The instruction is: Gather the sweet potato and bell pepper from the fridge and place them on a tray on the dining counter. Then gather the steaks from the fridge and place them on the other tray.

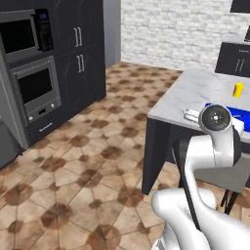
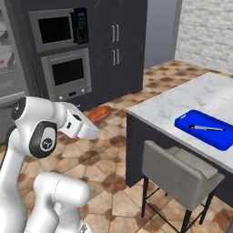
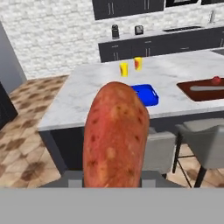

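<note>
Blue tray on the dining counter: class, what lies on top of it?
The blue tray carries one slim grey utensil; in the hand view, the held sweet potato covers its left part.

Sweet potato (image 3: 114,138) at frame centre, dining counter (image 3: 83,103) behind it, tray (image 3: 145,94) on counter, stools (image 3: 205,142) lower right.

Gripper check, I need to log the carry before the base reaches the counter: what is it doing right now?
Gripper: closed on the sweet potato, carried in the air short of the dining counter.
</note>
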